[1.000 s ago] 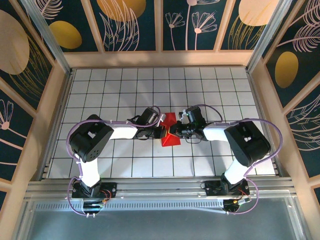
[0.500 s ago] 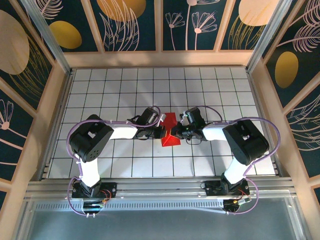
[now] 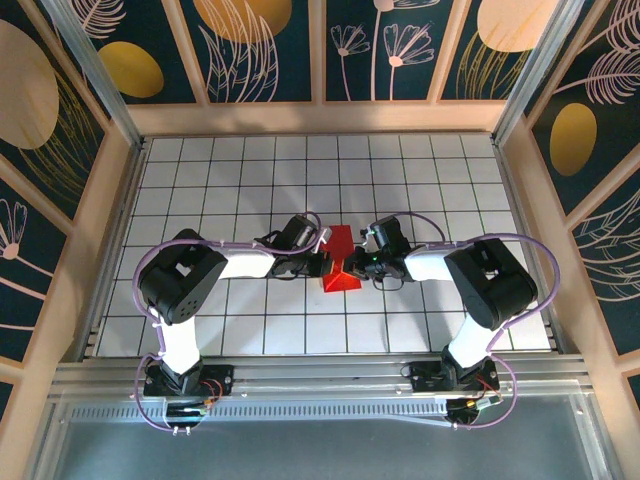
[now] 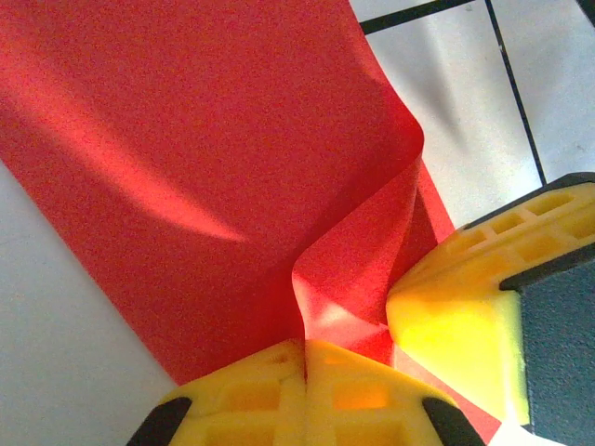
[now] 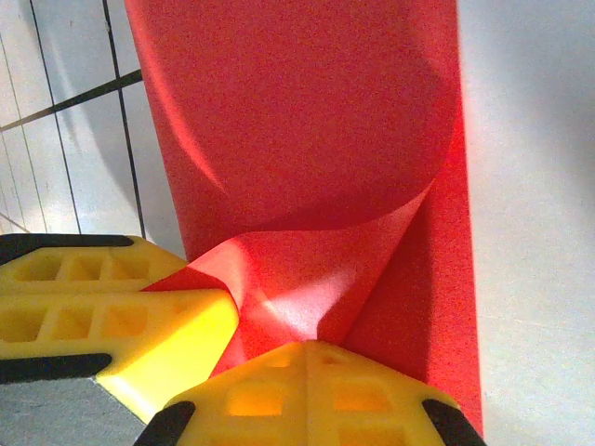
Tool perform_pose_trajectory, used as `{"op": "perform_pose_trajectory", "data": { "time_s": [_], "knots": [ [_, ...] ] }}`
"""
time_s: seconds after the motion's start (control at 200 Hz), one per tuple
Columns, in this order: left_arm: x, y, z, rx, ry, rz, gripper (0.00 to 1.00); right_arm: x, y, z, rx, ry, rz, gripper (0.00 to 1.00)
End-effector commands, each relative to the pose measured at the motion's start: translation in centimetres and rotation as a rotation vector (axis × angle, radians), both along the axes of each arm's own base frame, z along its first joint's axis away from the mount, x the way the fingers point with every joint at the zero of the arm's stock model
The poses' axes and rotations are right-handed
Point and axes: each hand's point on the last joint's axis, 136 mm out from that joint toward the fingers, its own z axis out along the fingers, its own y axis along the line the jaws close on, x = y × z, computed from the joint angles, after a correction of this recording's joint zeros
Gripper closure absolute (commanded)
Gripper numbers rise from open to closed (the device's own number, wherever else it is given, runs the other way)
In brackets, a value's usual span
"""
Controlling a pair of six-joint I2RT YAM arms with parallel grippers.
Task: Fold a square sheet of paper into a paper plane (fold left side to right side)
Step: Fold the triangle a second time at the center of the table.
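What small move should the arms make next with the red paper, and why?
Probably lower the pinched edge to the table and flatten the fold: the left gripper and right gripper are both shut on the square sheet of paper, which curls up uncreased.

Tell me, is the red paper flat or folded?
Partly folded: the red paper curls up in a loop where the left hand and right hand pinch it.

White gridded table [image 3: 250, 190] — dark floral wall panels [image 3: 270, 45], seemingly printed.
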Motion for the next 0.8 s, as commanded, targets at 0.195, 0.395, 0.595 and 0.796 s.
{"op": "perform_pose_trajectory", "data": {
  "time_s": [0.195,0.395,0.595,0.796],
  "knots": [
    [1.9,1.4,3.2,0.056,-0.082,0.069,0.81,-1.0,-1.2,-2.3,-0.089,0.053,-0.010,1.00],
    [1.6,2.5,6.4,0.040,-0.112,0.095,0.78,-1.0,-1.1,-2.0,-0.077,0.043,-0.006,1.00],
    [-1.7,1.8,7.5,-0.104,0.006,0.066,0.89,-1.0,-1.0,-1.9,-0.072,0.040,-0.005,1.00],
    [-4.1,-0.4,7.9,-0.277,0.148,0.008,0.94,-1.0,-0.9,-1.8,-0.070,0.040,-0.001,1.00]
  ]
}}
